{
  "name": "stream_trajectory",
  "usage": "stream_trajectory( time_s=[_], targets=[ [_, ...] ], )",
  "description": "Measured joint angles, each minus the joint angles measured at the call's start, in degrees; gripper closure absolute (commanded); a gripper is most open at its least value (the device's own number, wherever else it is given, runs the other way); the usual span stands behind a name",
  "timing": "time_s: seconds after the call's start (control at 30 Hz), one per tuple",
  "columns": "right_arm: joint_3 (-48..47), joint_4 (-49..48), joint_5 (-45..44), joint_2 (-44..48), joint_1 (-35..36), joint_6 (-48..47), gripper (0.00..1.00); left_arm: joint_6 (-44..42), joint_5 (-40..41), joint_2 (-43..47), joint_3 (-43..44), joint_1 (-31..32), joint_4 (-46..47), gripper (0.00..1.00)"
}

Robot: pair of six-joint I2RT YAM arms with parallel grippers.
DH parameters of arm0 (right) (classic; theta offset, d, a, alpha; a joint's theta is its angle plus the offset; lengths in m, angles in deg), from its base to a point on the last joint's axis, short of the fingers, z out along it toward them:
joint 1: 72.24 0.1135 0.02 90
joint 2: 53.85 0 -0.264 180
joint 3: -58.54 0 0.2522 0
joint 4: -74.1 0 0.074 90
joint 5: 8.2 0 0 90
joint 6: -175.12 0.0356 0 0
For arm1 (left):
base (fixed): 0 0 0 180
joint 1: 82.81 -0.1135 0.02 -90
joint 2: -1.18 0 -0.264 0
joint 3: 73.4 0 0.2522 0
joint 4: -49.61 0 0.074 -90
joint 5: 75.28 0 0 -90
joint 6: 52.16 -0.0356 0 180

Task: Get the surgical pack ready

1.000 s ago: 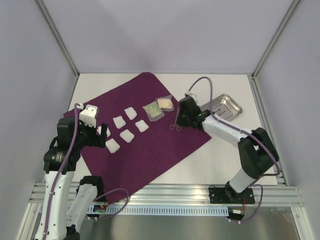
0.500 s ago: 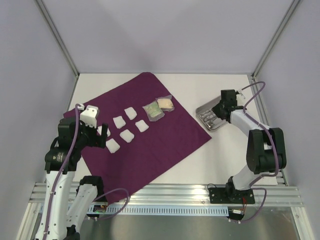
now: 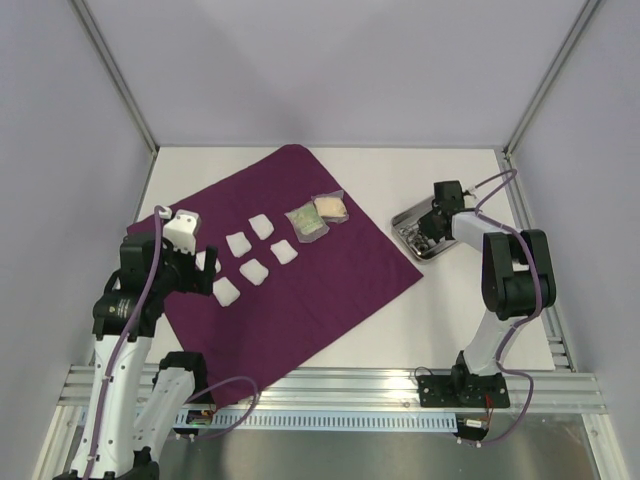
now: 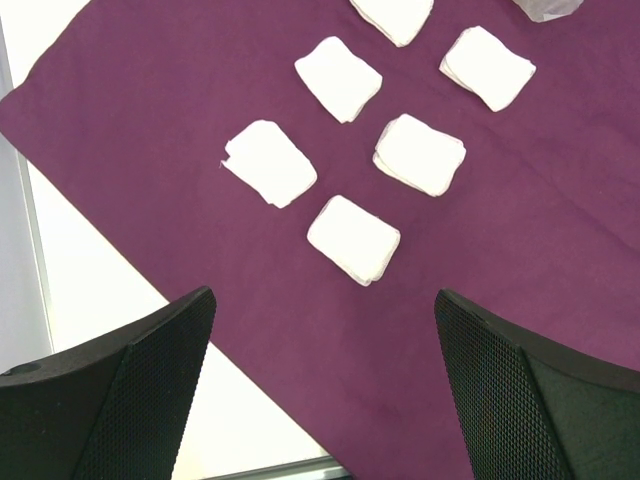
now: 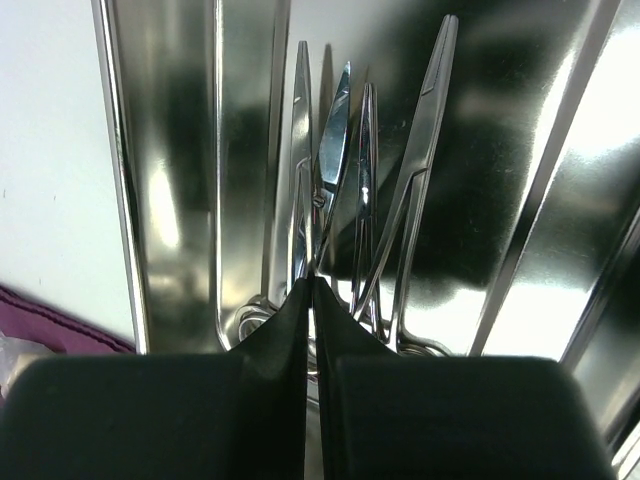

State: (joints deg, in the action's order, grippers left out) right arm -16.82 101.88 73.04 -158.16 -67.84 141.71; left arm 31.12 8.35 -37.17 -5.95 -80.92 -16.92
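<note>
The deep-purple cloth lies flat on the white table. Several white gauze squares lie on its left half, and two clear packets sit near its far edge. My left gripper hovers open over the cloth's left part, high above the gauze squares, with nothing between its fingers. The steel tray stands to the right of the cloth. My right gripper reaches into it, shut on thin metal forceps that lie along the tray floor. My right gripper points down the tray's length.
More metal instruments lie beside the forceps in the tray. Frame posts stand at the table's far corners, and a metal rail runs along the near edge. Bare white table lies right of the cloth.
My right arm has swung from the cloth's right edge to the tray, carrying the forceps into it. The left arm has hardly moved.
</note>
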Motion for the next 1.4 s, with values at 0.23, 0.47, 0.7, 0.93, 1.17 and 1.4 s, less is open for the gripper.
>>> stream_trajectory(
  time_s=[0.23, 0.47, 0.7, 0.93, 1.17, 1.4],
  targets=[
    [0.0, -0.2, 0.8, 0.0, 0.0, 0.4, 0.74, 0.0, 0.0, -0.1, -0.2, 0.0, 0.3, 0.00],
    [0.0, 0.7, 0.7, 4.0, 1.2, -2.6, 0.55, 0.0, 0.2, -0.1, -0.2, 0.0, 0.4, 0.00],
    [-3.2, 1.6, 0.9, 14.5, 8.2, -13.6, 0.45, 0.0, 2.7, -3.1, 1.6, 0.0, -1.4, 0.03],
    [-7.8, 1.7, 9.6, 15.2, 20.9, -24.1, 0.46, 0.0, 1.9, -20.0, 13.4, 0.0, -6.6, 0.12],
    [-1.1, 0.9, 12.5, 15.5, 27.8, -27.1, 0.49, 1.8, 0.2, -36.7, 16.1, -4.3, -7.7, 0.29],
    [5.0, -0.4, 12.9, 15.5, 29.4, -28.2, 0.51, 5.0, -1.9, -51.5, 17.5, -12.3, -4.5, 0.30]
  ],
)
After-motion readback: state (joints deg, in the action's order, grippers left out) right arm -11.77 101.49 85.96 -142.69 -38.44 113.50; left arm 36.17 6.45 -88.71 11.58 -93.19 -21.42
